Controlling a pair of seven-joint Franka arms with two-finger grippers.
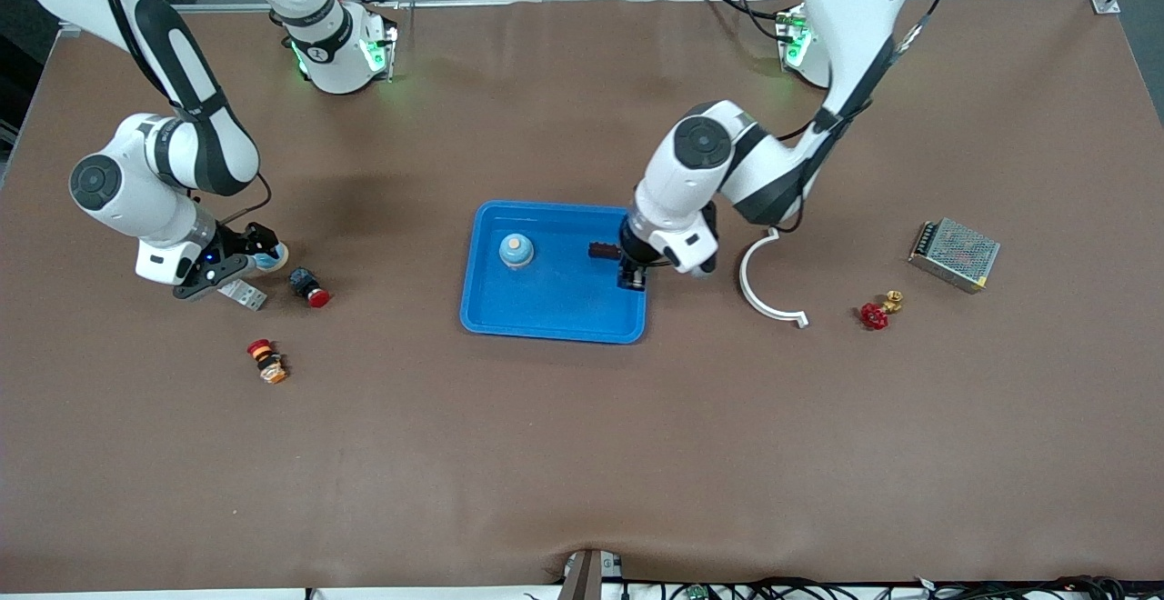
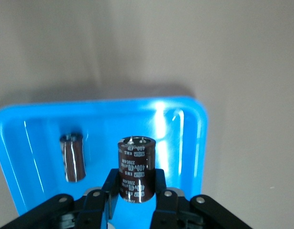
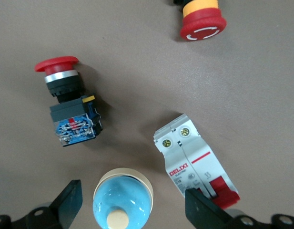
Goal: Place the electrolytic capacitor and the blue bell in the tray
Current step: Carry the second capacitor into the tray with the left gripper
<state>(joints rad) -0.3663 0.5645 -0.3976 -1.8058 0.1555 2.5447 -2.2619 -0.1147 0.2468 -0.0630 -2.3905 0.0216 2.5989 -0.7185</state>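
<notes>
The bright-blue tray (image 1: 555,309) lies mid-table. In it stand a blue bell (image 1: 516,251) and a dark electrolytic capacitor (image 1: 602,251), which lies on its side (image 2: 73,157). My left gripper (image 1: 632,277) hangs over the tray's end toward the left arm, shut on a second brown capacitor (image 2: 136,167) held level between its fingers (image 2: 113,183). My right gripper (image 1: 259,253) is low at the right arm's end, open, with another blue bell (image 3: 123,202) between its fingers and not touched.
Beside that bell lie a white circuit breaker (image 3: 197,164), a red push button (image 3: 65,102) and a red-and-yellow stop button (image 1: 266,361). Toward the left arm's end are a white curved bracket (image 1: 759,282), a red valve handle (image 1: 875,314) and a metal power supply (image 1: 955,255).
</notes>
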